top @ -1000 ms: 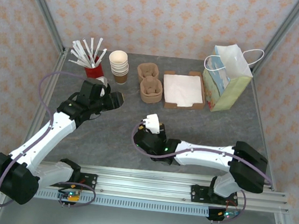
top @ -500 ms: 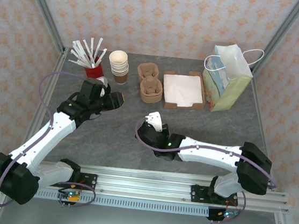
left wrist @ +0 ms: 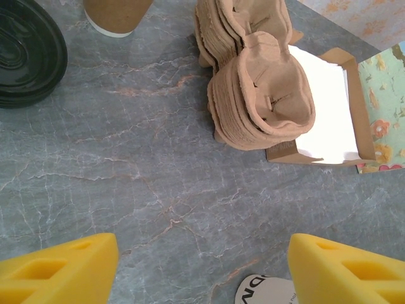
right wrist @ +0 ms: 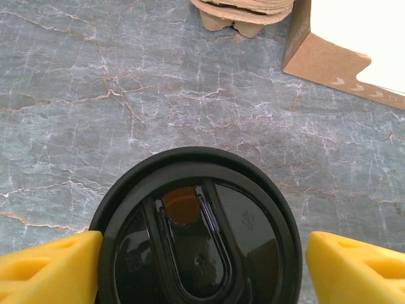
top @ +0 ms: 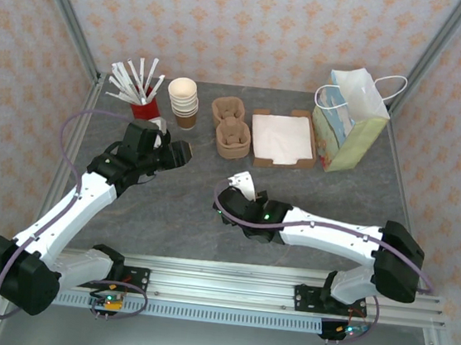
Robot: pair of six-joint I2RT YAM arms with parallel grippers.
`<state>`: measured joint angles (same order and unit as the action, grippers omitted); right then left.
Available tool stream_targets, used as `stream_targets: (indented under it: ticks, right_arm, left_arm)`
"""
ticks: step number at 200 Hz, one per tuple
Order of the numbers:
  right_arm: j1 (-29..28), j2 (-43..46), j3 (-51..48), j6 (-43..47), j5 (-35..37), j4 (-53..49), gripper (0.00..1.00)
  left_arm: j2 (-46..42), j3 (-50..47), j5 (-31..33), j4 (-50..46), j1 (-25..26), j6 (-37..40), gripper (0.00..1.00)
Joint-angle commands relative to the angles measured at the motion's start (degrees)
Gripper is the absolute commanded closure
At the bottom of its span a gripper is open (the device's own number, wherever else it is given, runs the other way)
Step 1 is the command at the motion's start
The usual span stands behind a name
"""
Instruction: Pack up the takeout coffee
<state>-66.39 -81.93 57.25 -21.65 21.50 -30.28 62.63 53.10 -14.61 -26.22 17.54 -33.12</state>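
Yellow fingers [right wrist: 44,269] of my right gripper [right wrist: 202,256] stand wide on either side of the takeout coffee [right wrist: 196,221]. A sliver of table shows inside the right one, so I judge nothing is clamped yet. To grasp well I would centre the cup between the pads and drop below the lid's rim. Then I would close gently on the paper wall and keep it upright. The coffee stands mid-table on the grey marbled table [right wrist: 95,95], near the pulp cup carriers [left wrist: 259,82]. Its round black lid is glossy, with a raised tab down the middle and a sip hole showing brown; the wall beneath is hidden. My left gripper [left wrist: 202,272] hangs wide and empty over the table. Farthest off stands the paper bag [top: 348,123], mouth open.
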Motion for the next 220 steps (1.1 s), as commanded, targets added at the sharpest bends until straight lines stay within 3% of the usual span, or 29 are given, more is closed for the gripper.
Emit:
stream_targets:
  ticks: [1, 53, 81, 112, 154, 220]
  right_arm:
    - [0.5, 2.4, 2.4, 1.0, 0.0, -4.4, 0.15]
    - [2.4, 6.7, 5.3, 5.6, -5.4, -8.3, 0.09]
    - [7.1, 7.8, 7.6, 16.8, -18.4, -13.4, 0.09]
    - [14.7, 6.6, 8.7, 23.2, -27.2, -17.1, 0.09]
    - [17.6, 2.7, 11.2, 28.8, -32.5, -17.8, 0.08]
    - [17.6, -4.7, 15.9, 33.6, -31.1, -19.6, 0.12]
  left_arm:
    - [-1.5, 1.8, -0.6, -0.3, 0.1, -0.1, 0.28]
    - [-1.6, 1.3, -0.8, 0.1, 0.1, -0.1, 0.28]
    - [-1.5, 1.4, -1.0, -0.2, 0.1, 0.9, 0.28]
    - [-1.5, 1.6, -2.5, -0.2, 0.1, 2.2, 0.28]
    - [-0.6, 2.6, -5.9, -2.4, 0.2, 5.4, 0.27]
    - [-0.4, 2.3, -5.5, -2.7, 0.3, 5.8, 0.27]
